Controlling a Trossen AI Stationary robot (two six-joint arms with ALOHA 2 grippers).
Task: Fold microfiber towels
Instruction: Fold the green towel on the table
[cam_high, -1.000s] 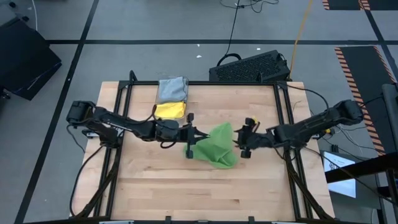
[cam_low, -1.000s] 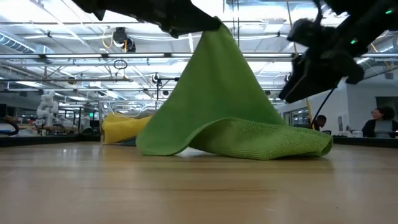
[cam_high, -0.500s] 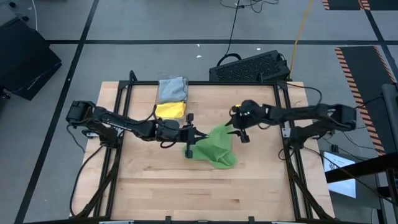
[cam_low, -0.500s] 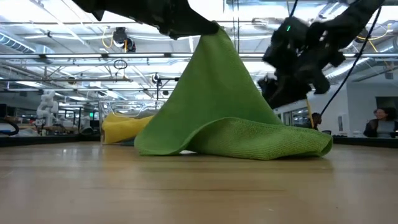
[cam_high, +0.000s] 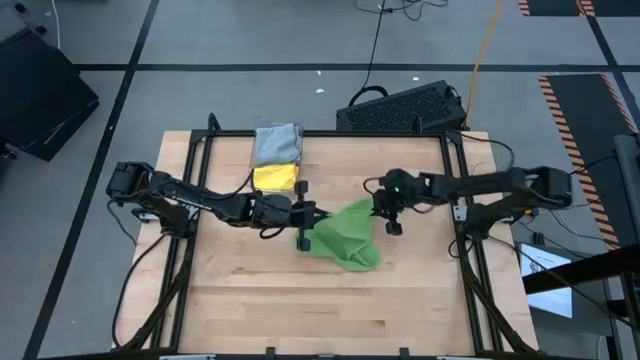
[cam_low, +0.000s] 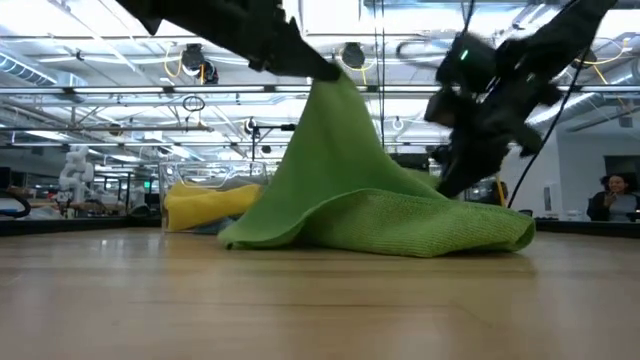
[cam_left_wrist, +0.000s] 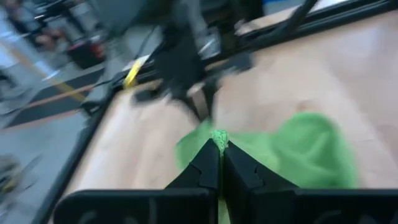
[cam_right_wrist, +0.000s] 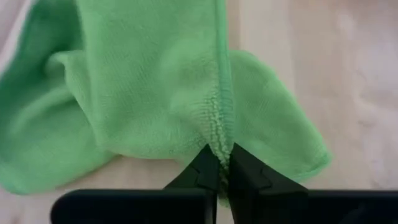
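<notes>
Green towel (cam_high: 345, 238) unfolded: we pinch one edge in left claw (cam_high: 316, 214), opposite hem in right claw (cam_high: 380, 208), both closed. Yellow (cam_high: 274, 177), grey (cam_high: 277, 143) towels lie beyond left claw.

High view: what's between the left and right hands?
Only the bright green towel, bunched on the table, spans from the left hand to the right hand.

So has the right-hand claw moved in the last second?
Yes. The right gripper came down from just above the table's middle and now pinches the green towel.
</notes>
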